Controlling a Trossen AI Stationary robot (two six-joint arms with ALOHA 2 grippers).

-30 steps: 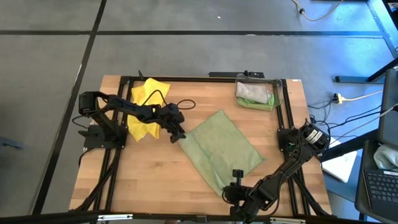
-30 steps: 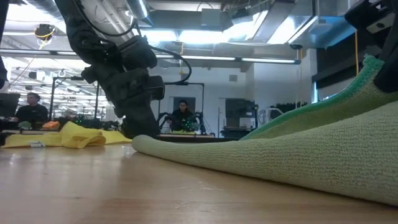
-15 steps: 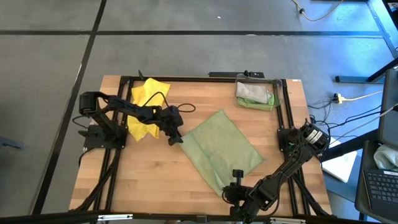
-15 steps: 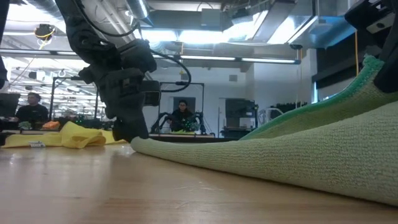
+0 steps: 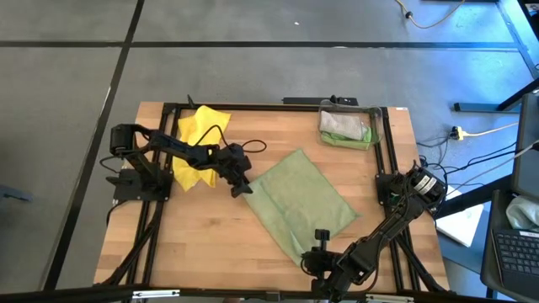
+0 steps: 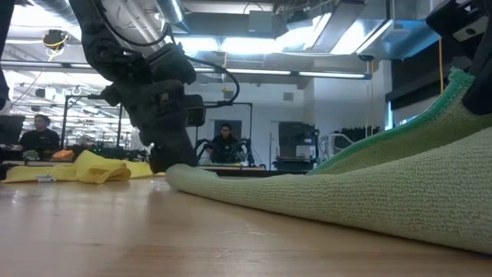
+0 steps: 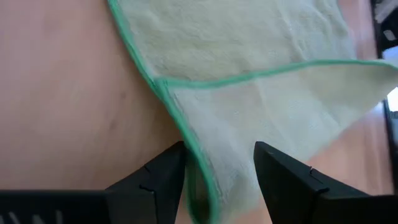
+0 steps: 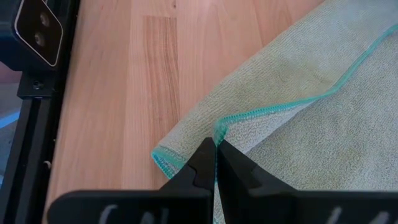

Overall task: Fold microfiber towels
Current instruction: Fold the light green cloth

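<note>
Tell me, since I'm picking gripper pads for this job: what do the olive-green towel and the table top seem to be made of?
The olive-green towel looks like soft microfiber cloth: a fine looped, matte nap and a stitched teal edge, draping limply where lifted. The table top looks like butcher-block wood, pale jointed strips with visible grain and a smooth, faintly glossy finish; whether solid or veneer cannot be told.

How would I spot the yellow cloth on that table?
Start at the wooden table and go to its far left corner, behind the left gripper. The yellow towel lies crumpled there, the only bright yellow thing, while the pale green towel lies mid-table.
</note>
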